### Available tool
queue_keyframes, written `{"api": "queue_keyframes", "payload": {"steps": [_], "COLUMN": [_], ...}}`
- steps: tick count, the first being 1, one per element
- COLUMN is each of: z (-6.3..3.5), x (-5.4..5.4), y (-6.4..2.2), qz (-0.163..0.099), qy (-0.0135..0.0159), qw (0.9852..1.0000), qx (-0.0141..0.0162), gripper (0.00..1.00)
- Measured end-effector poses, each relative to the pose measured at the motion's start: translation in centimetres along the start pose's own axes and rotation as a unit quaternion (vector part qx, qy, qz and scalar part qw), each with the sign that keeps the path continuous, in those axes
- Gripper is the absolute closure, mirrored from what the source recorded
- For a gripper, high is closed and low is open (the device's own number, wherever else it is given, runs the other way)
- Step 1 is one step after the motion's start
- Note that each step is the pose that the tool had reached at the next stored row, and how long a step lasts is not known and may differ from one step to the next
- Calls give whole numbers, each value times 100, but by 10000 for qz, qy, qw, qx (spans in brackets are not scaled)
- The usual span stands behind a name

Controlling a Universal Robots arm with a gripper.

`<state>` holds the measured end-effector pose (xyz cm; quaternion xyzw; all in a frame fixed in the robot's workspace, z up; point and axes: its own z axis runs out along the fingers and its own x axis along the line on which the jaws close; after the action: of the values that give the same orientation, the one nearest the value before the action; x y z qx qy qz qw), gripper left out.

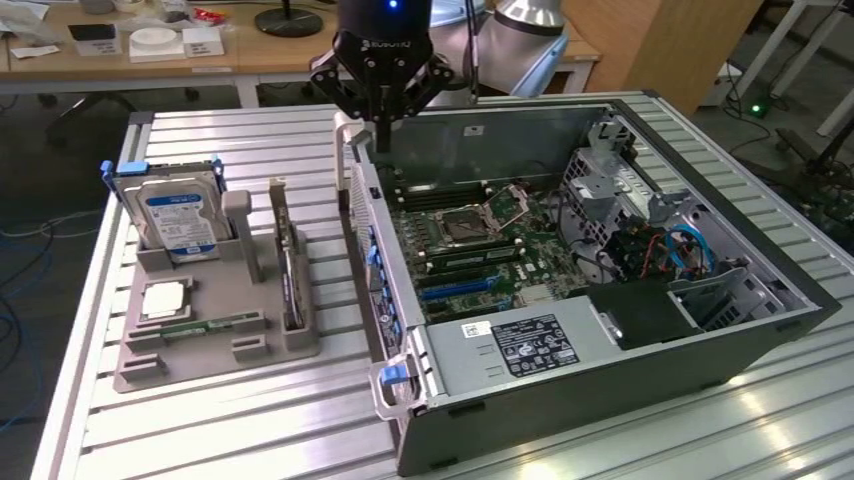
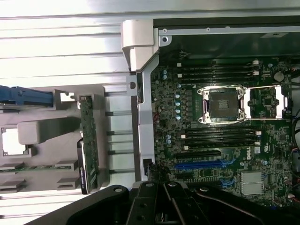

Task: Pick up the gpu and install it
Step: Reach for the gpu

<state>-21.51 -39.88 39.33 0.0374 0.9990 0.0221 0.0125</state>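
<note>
The gpu (image 1: 284,272) has its lower edge hidden in the grey holder (image 1: 150,366); print on the power supply label (image 1: 534,345) is unreadably small.

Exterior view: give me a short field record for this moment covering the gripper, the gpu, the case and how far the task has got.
gripper: gripper shut, holding nothing, hanging above the case wall that faces the holder
gpu: gpu standing on edge in the grey holder, untouched
holder, other parts: hard drive upright at the far end
case: computer case lying open, to the exterior view's right of the holder, motherboard exposed
slot: blue slot holds no card
task state: gpu not yet picked up
</note>
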Motion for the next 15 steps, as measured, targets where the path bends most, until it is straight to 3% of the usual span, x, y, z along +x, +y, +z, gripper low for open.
{"api": "queue_keyframes", "payload": {"steps": [15], "z": [-4], "x": [135], "y": [-10], "qz": [0], "qy": [0], "qw": [10000], "qx": [0], "gripper": [90]}}
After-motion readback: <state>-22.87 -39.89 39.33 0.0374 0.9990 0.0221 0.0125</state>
